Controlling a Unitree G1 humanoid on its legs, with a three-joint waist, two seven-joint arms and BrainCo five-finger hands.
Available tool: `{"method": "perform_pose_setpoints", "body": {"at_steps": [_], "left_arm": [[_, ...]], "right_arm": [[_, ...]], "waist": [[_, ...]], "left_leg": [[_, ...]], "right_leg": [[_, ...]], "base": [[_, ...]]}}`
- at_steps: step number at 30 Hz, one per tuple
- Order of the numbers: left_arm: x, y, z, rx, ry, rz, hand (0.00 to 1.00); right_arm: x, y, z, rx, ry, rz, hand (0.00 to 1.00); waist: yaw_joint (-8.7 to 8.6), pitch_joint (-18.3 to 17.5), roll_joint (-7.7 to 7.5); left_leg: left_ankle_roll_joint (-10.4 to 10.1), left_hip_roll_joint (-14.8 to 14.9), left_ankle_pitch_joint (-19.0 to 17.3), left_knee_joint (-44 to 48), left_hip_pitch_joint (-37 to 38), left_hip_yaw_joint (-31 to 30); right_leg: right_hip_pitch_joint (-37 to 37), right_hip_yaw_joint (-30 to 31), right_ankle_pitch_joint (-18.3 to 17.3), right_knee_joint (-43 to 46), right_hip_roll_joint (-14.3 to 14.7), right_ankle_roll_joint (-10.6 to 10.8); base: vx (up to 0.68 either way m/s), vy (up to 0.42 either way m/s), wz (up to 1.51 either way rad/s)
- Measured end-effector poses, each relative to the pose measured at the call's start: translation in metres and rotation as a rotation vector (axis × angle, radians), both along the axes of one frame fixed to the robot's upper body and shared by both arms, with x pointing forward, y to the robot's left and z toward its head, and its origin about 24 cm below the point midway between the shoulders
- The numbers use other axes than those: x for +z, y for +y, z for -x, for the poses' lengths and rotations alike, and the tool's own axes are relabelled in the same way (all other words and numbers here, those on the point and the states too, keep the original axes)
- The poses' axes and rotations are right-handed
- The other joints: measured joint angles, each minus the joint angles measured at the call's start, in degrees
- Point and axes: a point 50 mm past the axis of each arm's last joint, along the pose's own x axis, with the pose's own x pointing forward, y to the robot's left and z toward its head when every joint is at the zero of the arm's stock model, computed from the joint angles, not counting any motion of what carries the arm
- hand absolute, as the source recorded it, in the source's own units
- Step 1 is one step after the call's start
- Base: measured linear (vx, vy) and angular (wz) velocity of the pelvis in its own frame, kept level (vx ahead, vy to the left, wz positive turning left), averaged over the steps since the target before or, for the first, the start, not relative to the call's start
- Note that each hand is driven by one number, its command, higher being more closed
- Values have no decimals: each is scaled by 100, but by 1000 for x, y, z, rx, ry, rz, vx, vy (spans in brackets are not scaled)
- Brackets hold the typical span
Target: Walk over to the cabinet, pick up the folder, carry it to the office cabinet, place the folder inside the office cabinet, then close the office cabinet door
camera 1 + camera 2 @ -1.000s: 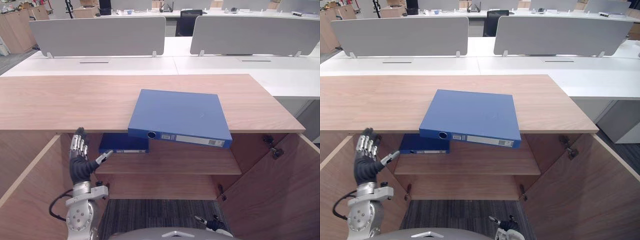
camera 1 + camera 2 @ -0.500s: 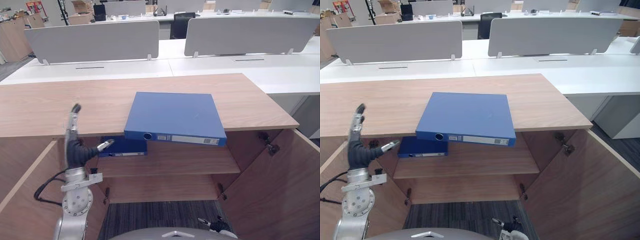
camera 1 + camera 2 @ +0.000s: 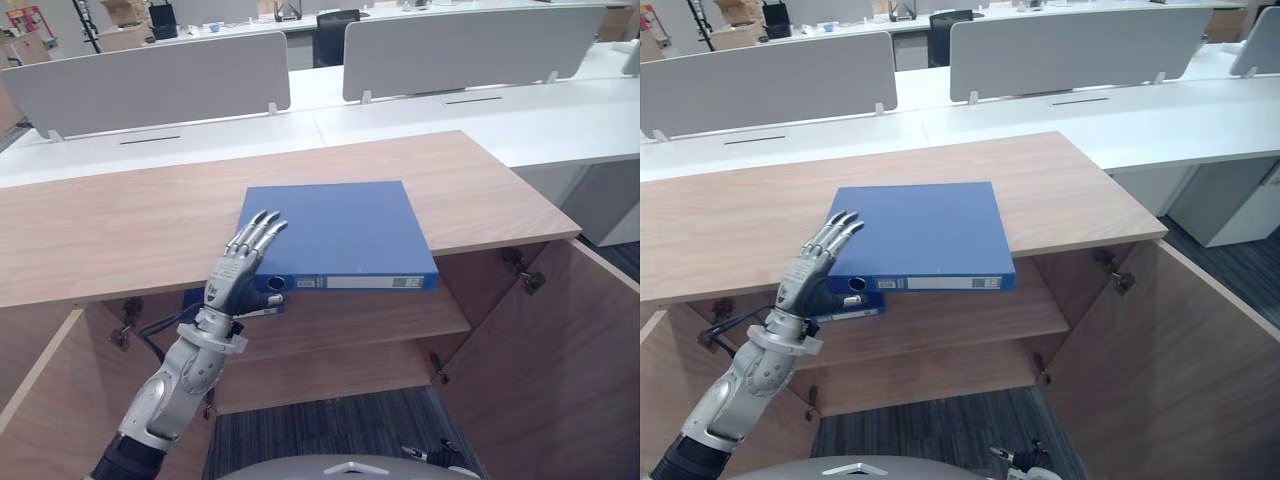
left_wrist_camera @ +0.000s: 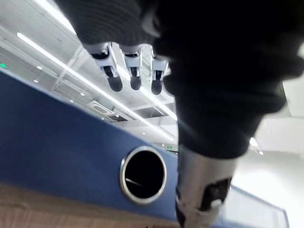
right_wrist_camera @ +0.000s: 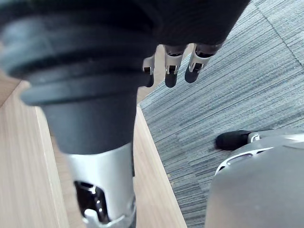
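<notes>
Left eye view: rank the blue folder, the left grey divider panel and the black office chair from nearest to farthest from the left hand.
1. Blue folder: right beside the left hand, at the front edge of the wooden cabinet top.
2. Left grey divider panel: farther back, on the left.
3. Black office chair: farthest back, behind the panels.

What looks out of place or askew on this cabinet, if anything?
The blue folder lies on the cabinet top with its spine end overhanging the front edge, slightly turned against it. The left hand, open, is at its corner.
</notes>
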Motion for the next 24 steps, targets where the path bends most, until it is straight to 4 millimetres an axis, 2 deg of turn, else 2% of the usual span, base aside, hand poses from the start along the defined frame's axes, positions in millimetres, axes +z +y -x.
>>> {"method": "perform_pose_setpoints", "body": {"at_steps": [5,10,11,20,24], "left_arm": [[-14,-14,-4,-45,10,-137,0],[-14,-22,-8,-59,-27,-207,0],[-15,-21,-9,-52,-31,-213,100],[-11,-26,-15,37,-66,-179,100],[-7,-22,-17,69,-93,-162,100]], "right_arm": [[1,1,-4,5,-10,-1,0],[0,1,-3,2,0,-5,0],[0,1,-3,1,4,-5,0],[0,1,-2,-14,6,-8,0],[0,1,-2,-19,5,-11,0]], "waist": [[-111,12,-19],[-122,21,-33],[-122,21,-32],[-125,17,-36],[-131,16,-38]], "left_leg": [[7,-8,-16,0,0,75],[6,-12,-16,0,-5,87],[6,-13,-16,0,-6,87],[6,-16,-16,0,-8,86],[6,-16,-15,0,-1,86]], "right_leg": [[-13,61,48,-64,0,3],[-2,67,86,-123,0,12],[5,66,95,-138,0,13],[25,61,126,-188,0,21],[32,61,129,-188,-1,26]], "base": [[-35,-7,-8],[-45,-19,-2],[-41,-20,0],[-44,-22,0],[-44,-21,0]]}}
